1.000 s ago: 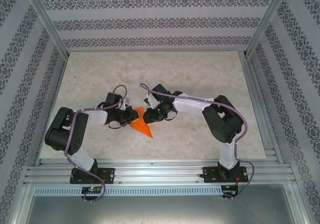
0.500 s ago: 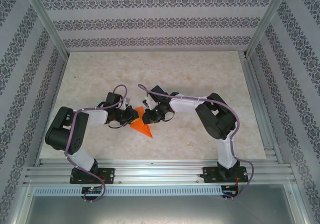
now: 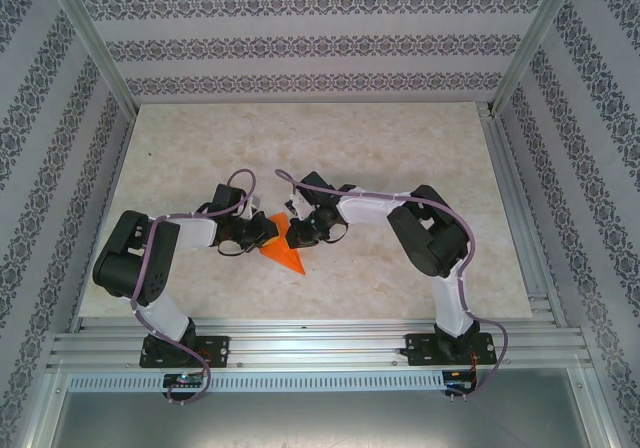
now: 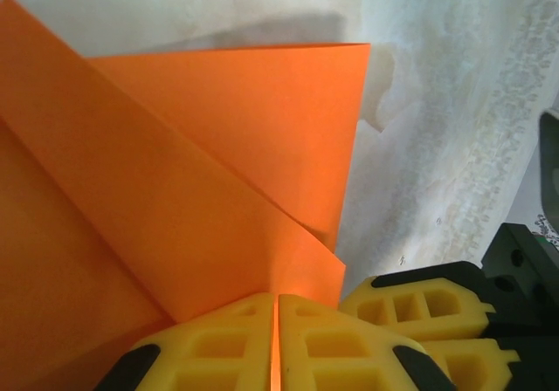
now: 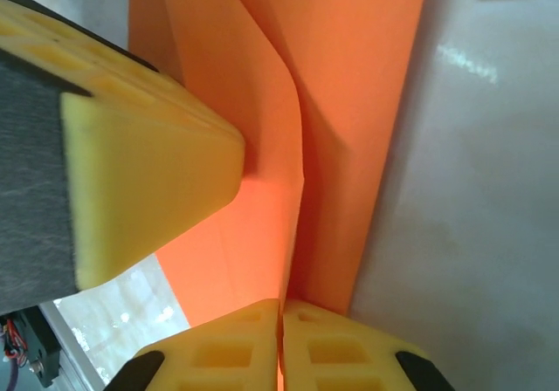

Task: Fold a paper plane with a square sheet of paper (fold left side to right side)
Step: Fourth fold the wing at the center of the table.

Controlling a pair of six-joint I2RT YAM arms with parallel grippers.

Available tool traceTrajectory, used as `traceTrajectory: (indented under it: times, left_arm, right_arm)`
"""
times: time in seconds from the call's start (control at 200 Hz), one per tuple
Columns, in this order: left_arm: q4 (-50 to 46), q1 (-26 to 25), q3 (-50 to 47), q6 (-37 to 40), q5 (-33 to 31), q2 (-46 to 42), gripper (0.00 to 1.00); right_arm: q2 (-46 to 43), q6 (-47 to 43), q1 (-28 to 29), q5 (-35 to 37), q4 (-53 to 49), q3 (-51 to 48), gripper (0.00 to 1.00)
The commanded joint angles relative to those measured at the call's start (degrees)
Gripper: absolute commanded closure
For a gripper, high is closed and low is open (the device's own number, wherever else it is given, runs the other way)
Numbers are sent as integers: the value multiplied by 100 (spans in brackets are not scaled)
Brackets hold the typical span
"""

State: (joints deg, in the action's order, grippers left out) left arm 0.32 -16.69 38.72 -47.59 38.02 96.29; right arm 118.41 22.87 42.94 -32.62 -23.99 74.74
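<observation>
- Two arms meet at mid-table. The left gripper [image 3: 263,232] and the right gripper [image 3: 297,230] face each other across the square sheet of paper [image 3: 285,258], which is creased into a pointed orange shape.
- In the left wrist view, the left gripper's yellow pads [image 4: 218,343] are pressed together with a sliver of orange between them, clamped on a layered edge of the sheet. This hold looks like an anchor, pinning the paper so it cannot slide on the smooth table [image 3: 400,168].
- In the right wrist view, the right gripper's pads [image 5: 349,347] are likewise together, nipping the edge of a flap that stands up from the surface. One finger of the left gripper sits just beside that flap and appears to touch it.
- The two opposing pinches seem meant to give control of a thin sheet that offers little to grab when flat. With one side fixed, the other can probably be swung across the centre crease for the left-to-right fold.
- The sheet lies between the two grippers, its wide end caught in both and its tip pointing free toward the near edge of the table.
- From the left wrist, the folded layers fan away from the pads. The top flap is lifted enough to throw a shadow on the marbled surface beyond.
</observation>
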Motion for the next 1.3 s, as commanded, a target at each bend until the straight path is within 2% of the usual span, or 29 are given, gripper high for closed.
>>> traceTrajectory:
  times: [0.0,0.4,0.575,0.674,0.804,0.939,1.294]
  left_arm:
    - [-66,-75,109,140,-113,87,91]
    - [-29,-74,66,154,-73,79,89]
    - [-100,-79,-47,143,22,-401,78]
    - [-490,-71,-40,282,-141,-792,77]
    - [-665,-71,-162,330,-291,-978,86]
    - [-544,-71,-274,295,-304,-727,92]
    - [-467,-71,-444,333,-457,-449,96]
  right_arm:
    - [138,-105,-101,183,-106,146,91]
    - [151,-97,-166,141,-53,49,92]
    - [226,-108,-171,160,-48,-2,92]
    - [208,-123,-154,141,-45,-12,93]
    - [200,-125,-146,125,-49,4,92]
    - [157,-110,-141,104,-45,21,93]
    - [-44,-51,-140,63,-42,67,93]
